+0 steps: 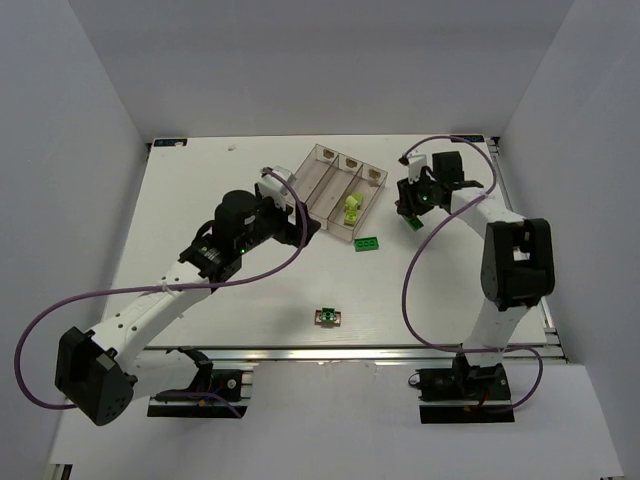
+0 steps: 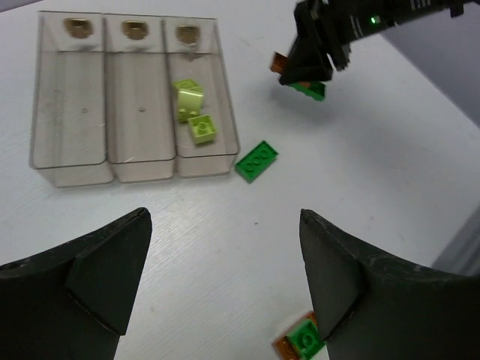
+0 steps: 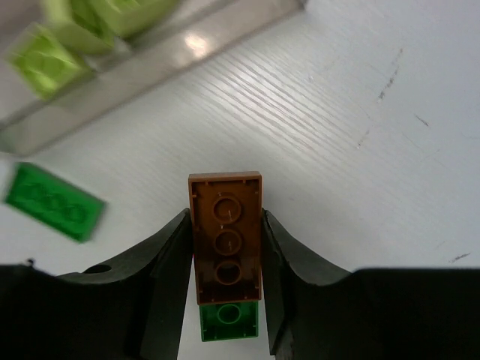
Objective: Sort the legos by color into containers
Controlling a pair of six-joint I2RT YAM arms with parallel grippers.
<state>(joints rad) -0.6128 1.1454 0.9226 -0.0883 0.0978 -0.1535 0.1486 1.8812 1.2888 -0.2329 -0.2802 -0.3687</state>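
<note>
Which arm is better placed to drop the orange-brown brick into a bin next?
Right. The right end effector is closed on the orange-brown brick, with a green brick under it, near the containers. The left end effector is open and holds nothing.

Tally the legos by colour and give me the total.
Bright green legos: 3, one loose by the containers, two stacked with orange-brown ones.
Pale yellow-green legos: 3, all in one end bin.
Orange-brown legos: 2, one in the right gripper, one nearer the arms' bases.
Total: 8
</note>
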